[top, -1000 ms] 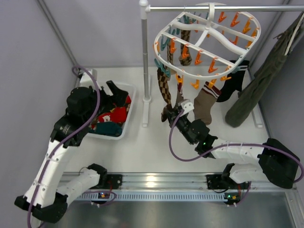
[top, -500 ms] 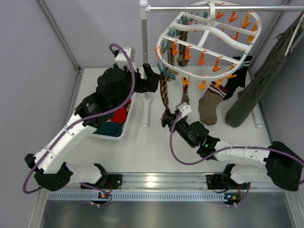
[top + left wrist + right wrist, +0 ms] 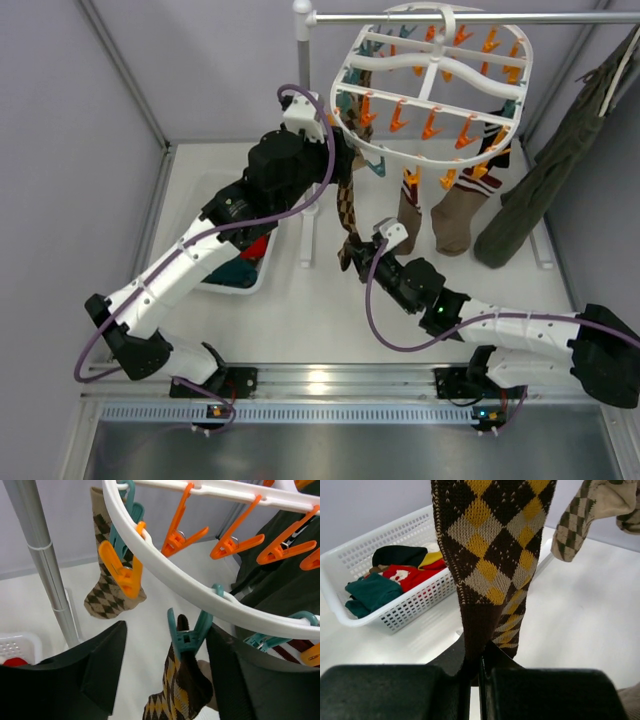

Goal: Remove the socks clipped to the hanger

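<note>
- Two jaws now work one argyle sock (image 3: 490,555): my left jaws came up from the basket (image 3: 405,615) by the table's (image 3: 300,320) left edge to the hanger (image 3: 200,590).
- Left jaws stand apart, one on each side of the teal clip (image 3: 189,635) holding that sock, not pinching yet.
- Right jaws are clenched on the sock's bottom end, over the table's middle.
- I think it can come off soon.

1 hanger (image 3: 200,587), 1 white basket (image 3: 415,607), 2 grippers (image 3: 165,670) (image 3: 479,667) (socks (image 3: 490,555) overlapping, uncounted)

No readable text, labels or numbers appear anywhere.
</note>
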Motion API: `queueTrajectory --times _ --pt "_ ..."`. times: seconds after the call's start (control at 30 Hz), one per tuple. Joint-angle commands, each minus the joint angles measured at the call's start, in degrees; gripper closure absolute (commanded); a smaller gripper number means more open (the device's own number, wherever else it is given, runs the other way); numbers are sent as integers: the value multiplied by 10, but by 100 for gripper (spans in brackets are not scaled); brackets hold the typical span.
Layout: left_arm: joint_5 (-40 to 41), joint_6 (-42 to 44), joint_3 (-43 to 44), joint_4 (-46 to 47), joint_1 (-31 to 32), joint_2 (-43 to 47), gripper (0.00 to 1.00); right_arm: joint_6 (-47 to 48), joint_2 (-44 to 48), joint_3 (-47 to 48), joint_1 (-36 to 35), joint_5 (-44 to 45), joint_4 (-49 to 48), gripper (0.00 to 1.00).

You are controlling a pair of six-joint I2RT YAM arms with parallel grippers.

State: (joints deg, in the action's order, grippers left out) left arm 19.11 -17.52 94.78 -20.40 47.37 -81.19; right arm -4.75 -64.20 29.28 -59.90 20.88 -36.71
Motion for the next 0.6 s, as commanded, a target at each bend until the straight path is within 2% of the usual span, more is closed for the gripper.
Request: queueTrajectory --times 0.0,0.07,0.3,0.5,0.57 --pt "-3 25 15 67 1 0 37 -10 22 -8 -10 -7 1 100" --pt "-7 34 18 74 1 -4 41 -10 23 -7 -10 -10 4 100" --pt "-30 35 38 76 1 -31 45 -15 27 -8 -10 -15 8 100" --pt "-31 34 48 77 1 -48 64 -17 35 -12 -11 -15 11 100" --pt "-30 32 51 77 1 -51 77 -16 38 -18 -11 -14 12 100"
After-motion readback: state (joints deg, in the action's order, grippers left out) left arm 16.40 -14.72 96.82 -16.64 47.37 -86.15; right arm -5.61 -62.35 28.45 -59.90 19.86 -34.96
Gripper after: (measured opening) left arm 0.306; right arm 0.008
